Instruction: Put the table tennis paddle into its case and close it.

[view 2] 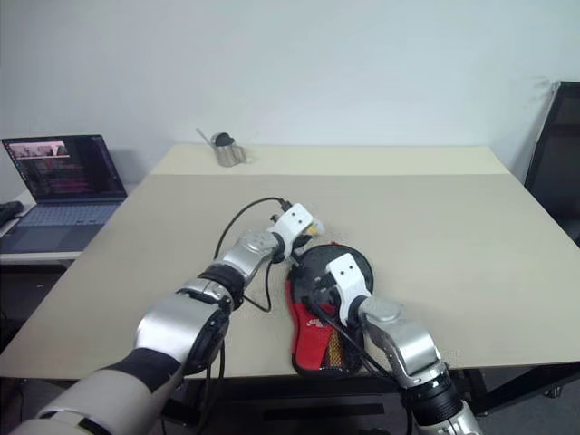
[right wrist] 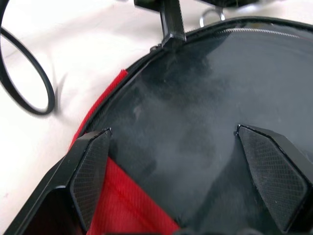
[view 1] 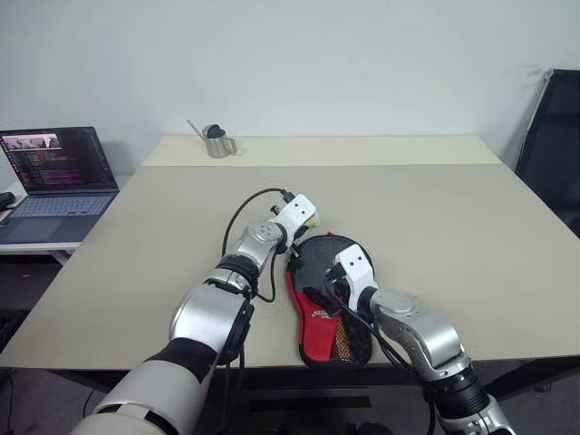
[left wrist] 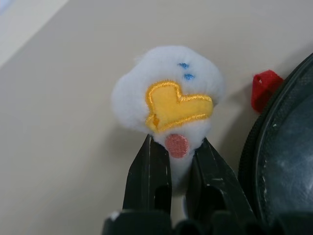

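The case (view 1: 316, 319) lies flat near the table's front edge, its round black end away from me and its red panel with white logo and mesh pocket toward me. The table tennis paddle is hidden. My left gripper (left wrist: 176, 143) is at the case's far left rim, shut on a small white plush duck charm (left wrist: 166, 88) with a yellow beak. A red tab (left wrist: 264, 88) sticks out beside the black rim (left wrist: 254, 147). My right gripper (right wrist: 171, 132) hovers open over the case's black face (right wrist: 195, 98), fingers spread wide with nothing between them.
A small metal pitcher (view 1: 217, 142) stands at the table's far left. An open laptop (view 1: 59, 177) sits on a lower side table to the left, and a black chair (view 1: 555, 145) is at the right. A black cable (view 1: 243, 216) loops off my left wrist.
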Action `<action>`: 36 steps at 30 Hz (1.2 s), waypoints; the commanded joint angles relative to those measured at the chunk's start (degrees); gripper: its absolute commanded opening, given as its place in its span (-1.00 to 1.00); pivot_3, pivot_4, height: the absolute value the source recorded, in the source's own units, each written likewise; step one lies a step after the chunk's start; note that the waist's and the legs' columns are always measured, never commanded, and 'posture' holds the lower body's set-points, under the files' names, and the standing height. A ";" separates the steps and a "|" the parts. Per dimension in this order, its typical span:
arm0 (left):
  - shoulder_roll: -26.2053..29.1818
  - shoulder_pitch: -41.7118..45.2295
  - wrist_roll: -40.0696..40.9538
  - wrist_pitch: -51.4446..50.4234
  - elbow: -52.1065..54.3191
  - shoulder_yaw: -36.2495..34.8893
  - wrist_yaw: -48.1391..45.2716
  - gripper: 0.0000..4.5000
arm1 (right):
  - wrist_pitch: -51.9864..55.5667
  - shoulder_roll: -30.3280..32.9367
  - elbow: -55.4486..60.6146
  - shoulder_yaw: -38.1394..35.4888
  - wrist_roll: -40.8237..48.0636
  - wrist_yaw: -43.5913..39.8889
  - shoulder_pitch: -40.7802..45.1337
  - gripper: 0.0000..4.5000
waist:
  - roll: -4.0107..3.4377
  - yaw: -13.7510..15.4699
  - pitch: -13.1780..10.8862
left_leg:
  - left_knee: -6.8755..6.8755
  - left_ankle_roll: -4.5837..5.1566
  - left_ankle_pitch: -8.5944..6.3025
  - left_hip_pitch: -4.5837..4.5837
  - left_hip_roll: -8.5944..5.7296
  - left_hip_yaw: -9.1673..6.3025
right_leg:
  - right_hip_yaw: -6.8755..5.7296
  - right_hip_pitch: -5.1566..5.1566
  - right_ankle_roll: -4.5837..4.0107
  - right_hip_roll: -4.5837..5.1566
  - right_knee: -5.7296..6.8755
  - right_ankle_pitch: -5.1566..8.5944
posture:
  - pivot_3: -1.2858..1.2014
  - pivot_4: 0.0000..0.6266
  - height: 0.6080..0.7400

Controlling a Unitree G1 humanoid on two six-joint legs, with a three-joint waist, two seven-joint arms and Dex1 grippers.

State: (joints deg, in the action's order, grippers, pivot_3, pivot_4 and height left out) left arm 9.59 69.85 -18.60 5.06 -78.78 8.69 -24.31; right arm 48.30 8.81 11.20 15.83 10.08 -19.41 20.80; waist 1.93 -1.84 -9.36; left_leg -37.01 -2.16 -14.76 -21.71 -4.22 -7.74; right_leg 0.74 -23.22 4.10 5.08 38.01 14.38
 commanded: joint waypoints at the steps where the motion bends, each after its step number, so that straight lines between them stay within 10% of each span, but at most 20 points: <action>1: -0.47 2.62 -3.56 3.14 0.46 2.75 1.94 -0.95 | 6.57 0.46 -2.78 2.12 -0.48 1.02 -4.78 1.00 | -0.01 0.01 0.16 | 0.00 0.00 0.00 0.02 0.00 0.01 | 0.01 0.02 0.01 0.00 0.01 0.00 | 0.03 -0.52 1.00; 36: -8.88 12.60 -26.83 12.15 -1.20 22.93 21.04 -0.95 | 16.32 -4.80 15.75 6.42 1.17 11.04 -21.86 1.00 | 0.08 0.17 0.81 | 0.07 0.02 -0.02 0.02 0.00 -0.03 | -0.09 0.12 0.46 0.02 -0.11 0.27 | 0.03 -0.52 1.00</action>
State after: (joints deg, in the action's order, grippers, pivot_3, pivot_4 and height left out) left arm 1.84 78.58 -44.47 15.21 -81.80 30.85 -6.34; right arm 56.92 3.47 32.24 19.29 10.14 -8.25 3.16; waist 2.01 -1.67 -8.56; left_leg -36.94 -2.13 -14.78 -21.71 -4.22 -7.78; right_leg 0.64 -23.11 4.57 5.10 37.89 14.66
